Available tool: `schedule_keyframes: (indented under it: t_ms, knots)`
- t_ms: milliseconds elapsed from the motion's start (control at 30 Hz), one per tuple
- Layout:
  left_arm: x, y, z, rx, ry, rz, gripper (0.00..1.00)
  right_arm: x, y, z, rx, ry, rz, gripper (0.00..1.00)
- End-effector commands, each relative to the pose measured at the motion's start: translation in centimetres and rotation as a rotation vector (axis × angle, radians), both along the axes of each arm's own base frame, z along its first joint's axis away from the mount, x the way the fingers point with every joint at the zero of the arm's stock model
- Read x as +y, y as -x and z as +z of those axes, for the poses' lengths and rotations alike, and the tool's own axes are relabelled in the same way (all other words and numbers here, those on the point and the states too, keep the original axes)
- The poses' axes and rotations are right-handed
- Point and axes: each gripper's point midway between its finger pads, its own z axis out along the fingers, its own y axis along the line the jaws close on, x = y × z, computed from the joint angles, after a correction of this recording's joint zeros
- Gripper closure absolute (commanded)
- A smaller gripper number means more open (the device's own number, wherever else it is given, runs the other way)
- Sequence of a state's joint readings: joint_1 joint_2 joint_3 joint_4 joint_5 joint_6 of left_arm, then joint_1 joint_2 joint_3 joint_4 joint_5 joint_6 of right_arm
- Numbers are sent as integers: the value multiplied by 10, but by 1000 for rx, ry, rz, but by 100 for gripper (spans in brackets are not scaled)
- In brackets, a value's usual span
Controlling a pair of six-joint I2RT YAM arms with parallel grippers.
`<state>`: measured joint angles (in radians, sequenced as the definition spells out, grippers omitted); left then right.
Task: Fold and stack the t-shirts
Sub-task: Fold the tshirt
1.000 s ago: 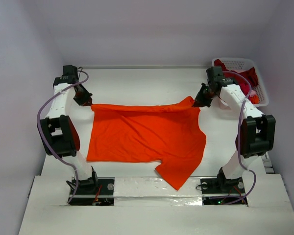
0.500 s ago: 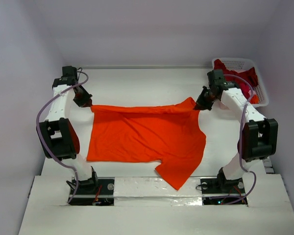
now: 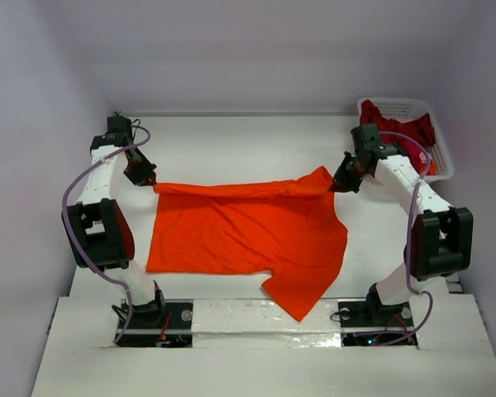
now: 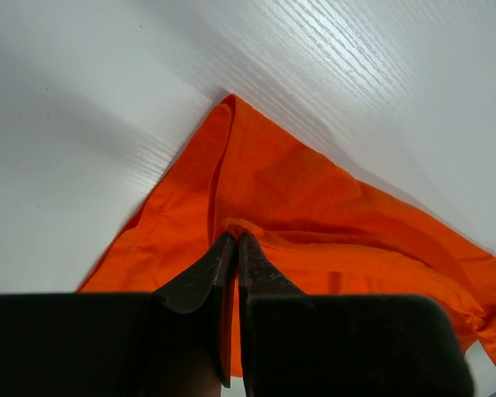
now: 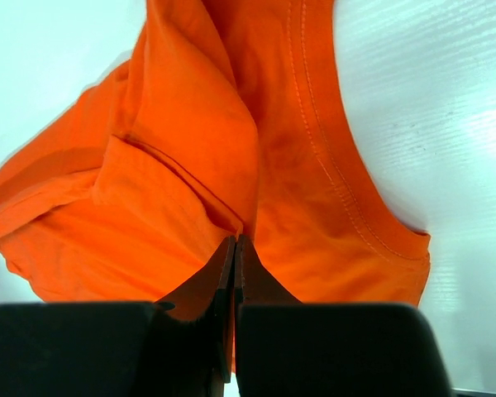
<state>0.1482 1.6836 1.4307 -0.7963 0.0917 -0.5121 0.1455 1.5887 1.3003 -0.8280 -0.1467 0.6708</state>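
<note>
Left of the white basket (image 3: 401, 100), the orange t-shirt (image 3: 248, 236) is lying on the counter (image 3: 231, 141); left hand (image 3: 153, 180) and right hand (image 3: 336, 185) are each pinching 1 far corner, likely tensioning that edge for folding.

The orange shirt (image 3: 240, 227) lies spread on the desk (image 3: 231, 141), its far edge bunched and stretched taut; red shirts (image 3: 422, 128) sit heaped in the basket (image 3: 397, 101).

A white table (image 3: 231, 141) carried an orange t-shirt (image 3: 240, 231) spread across its middle, and a white latticed basket (image 3: 397, 102) sat at its far right corner.
</note>
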Motion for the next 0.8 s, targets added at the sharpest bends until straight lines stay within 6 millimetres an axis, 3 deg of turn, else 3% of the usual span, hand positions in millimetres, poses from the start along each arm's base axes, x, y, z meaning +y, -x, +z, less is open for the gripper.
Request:
schedule_keyframes:
  t_ms: [0,600,767]
  knots:
    - [6,8,14,-33,-30,8,100,0,0,8,-43,6,-7,100]
    - [0,26,-18,43,-2,3,100,0,16,-6,-3,-2,-8,100]
    - [1,25,-12,27,-4,8,100,-2,21,-7,-2,6,-10,100]
